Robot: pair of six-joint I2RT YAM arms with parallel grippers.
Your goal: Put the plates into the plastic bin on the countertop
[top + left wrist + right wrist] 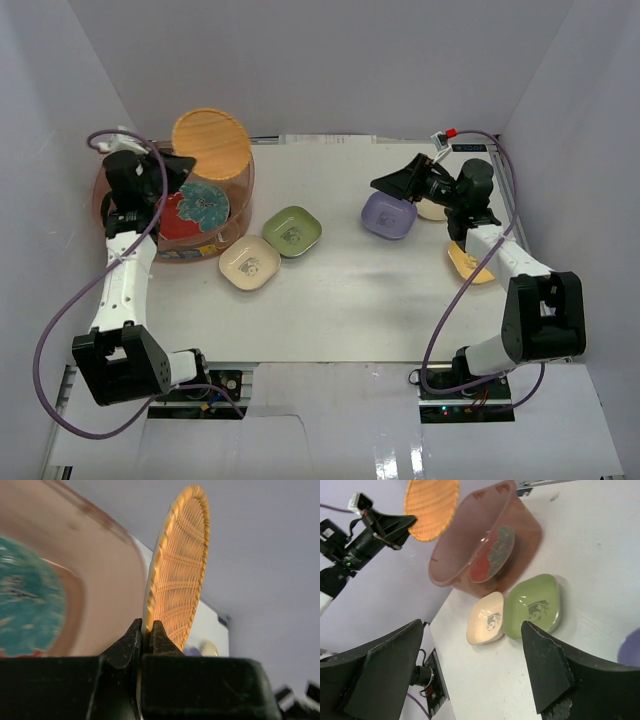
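My left gripper [183, 166] is shut on the lower rim of the orange woven plate [211, 143], which it holds above the plastic bin [180, 258]. In the left wrist view the jaws [147, 632] pinch that plate [180, 565] beside the bin's wall [100, 580]. A red-and-teal floral plate [195, 208] lies inside the bin. On the countertop sit a cream dish [249, 263], a green dish [292, 231] and a lavender dish [388, 215]. My right gripper [395, 185] hangs open and empty high above the countertop near the lavender dish, its jaws [471, 625] wide apart.
A beige dish [432, 210] and a yellow dish [470, 265] lie under and beside the right arm. White walls enclose the countertop [360, 300] on three sides. Purple cables loop off both arms. The bin stands at the far left corner.
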